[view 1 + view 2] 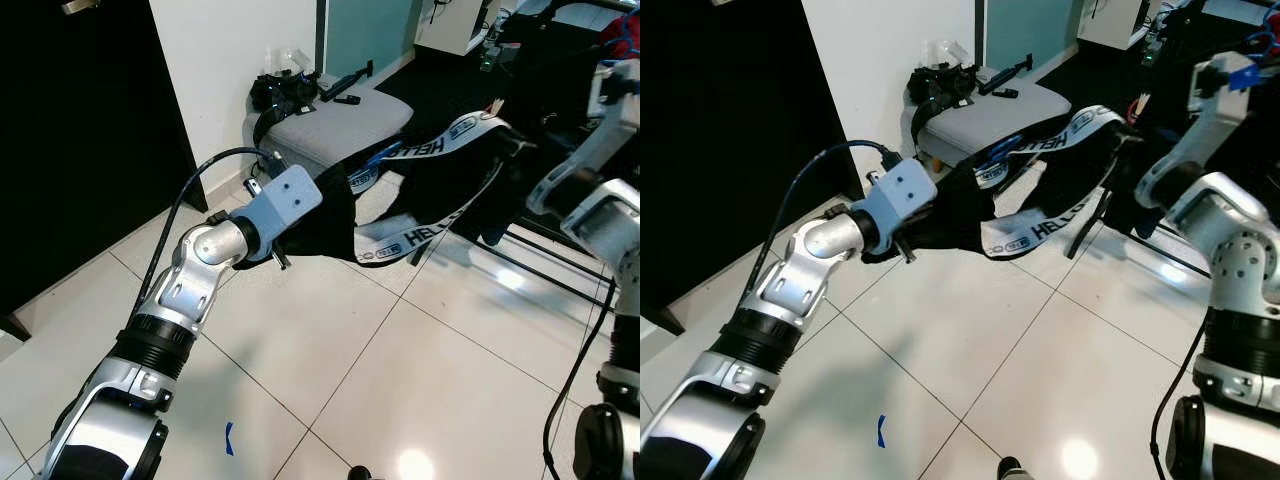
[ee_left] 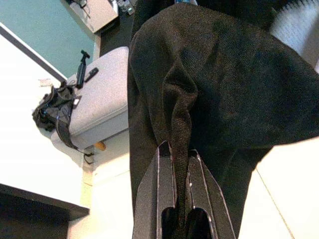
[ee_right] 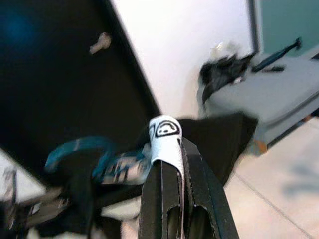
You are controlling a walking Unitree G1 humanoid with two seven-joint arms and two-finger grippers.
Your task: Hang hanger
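Black garment stretched between both grippers above the tiled floor (image 1: 330, 370).

Left gripper (image 2: 180, 149) has its fingers pinched on a fold of the black garment (image 1: 330, 225), which spreads away ahead of it; the white lettered strap (image 1: 440, 145) runs rightward to the right gripper (image 3: 172, 137), clamped on the strap's end. Behind sits a grey padded bench (image 1: 340, 120).

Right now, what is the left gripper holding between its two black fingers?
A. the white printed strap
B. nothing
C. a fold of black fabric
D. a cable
C. In the left wrist view the left gripper is shut on a ridge of the black garment; the white strap is pinched by the right gripper instead.
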